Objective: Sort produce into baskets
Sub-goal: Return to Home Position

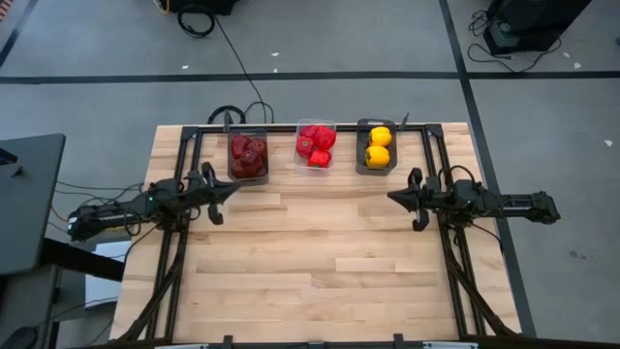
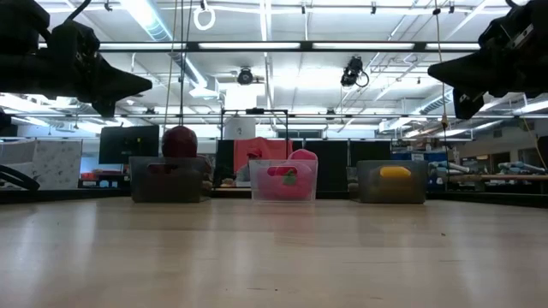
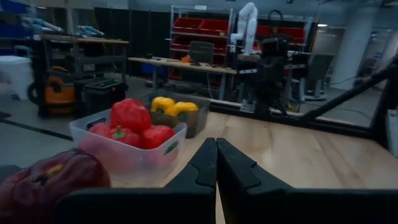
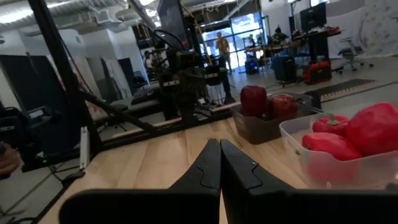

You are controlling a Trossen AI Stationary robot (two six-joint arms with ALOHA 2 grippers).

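Observation:
Three baskets stand in a row at the table's far edge. The left dark grey basket [image 1: 248,157] holds dark maroon fruits [image 2: 179,142]. The middle clear basket [image 1: 316,145] holds red peppers [image 3: 130,115]. The right dark grey basket [image 1: 376,147] holds yellow peppers [image 1: 378,145]. My left gripper [image 1: 229,190] is shut and empty, held above the table at the left, near the maroon basket. My right gripper [image 1: 392,197] is shut and empty, held above the table at the right, near the yellow basket.
Black metal frame rails [image 1: 190,145] run along the table's far, left and right sides. The wooden tabletop [image 1: 310,262] stretches between the arms and toward the near edge. Cables [image 1: 232,114] lie beyond the far edge.

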